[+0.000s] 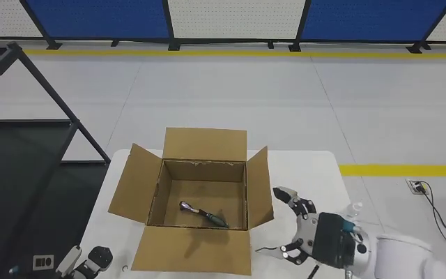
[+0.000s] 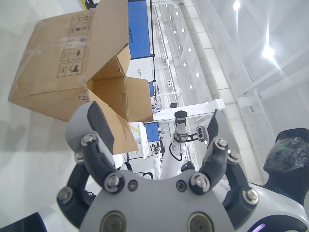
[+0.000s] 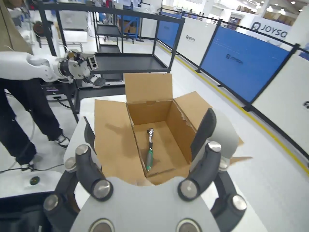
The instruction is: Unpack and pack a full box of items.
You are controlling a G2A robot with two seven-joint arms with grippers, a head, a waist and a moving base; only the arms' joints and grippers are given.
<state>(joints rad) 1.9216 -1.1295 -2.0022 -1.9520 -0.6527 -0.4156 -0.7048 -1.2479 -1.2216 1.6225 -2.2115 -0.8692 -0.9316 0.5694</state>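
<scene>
An open cardboard box (image 1: 205, 148) stands on the white table (image 1: 306, 167) with all its flaps spread out. On its floor lies a ratchet wrench (image 1: 204, 214) with a green handle (image 3: 149, 156). My right gripper (image 1: 282, 222) is just beside the box's right flap, open and empty, and from its wrist (image 3: 147, 131) it faces into the box (image 3: 149, 112). My left gripper (image 1: 87, 266) is low at the table's near left corner, also open and empty. Its wrist view (image 2: 157, 126) looks up at the box's outer wall (image 2: 60, 68).
A black metal rack (image 1: 42, 174) stands close to the table's left side, behind the left arm (image 3: 72, 68). Blue and white partition panels (image 1: 230, 17) line the far floor.
</scene>
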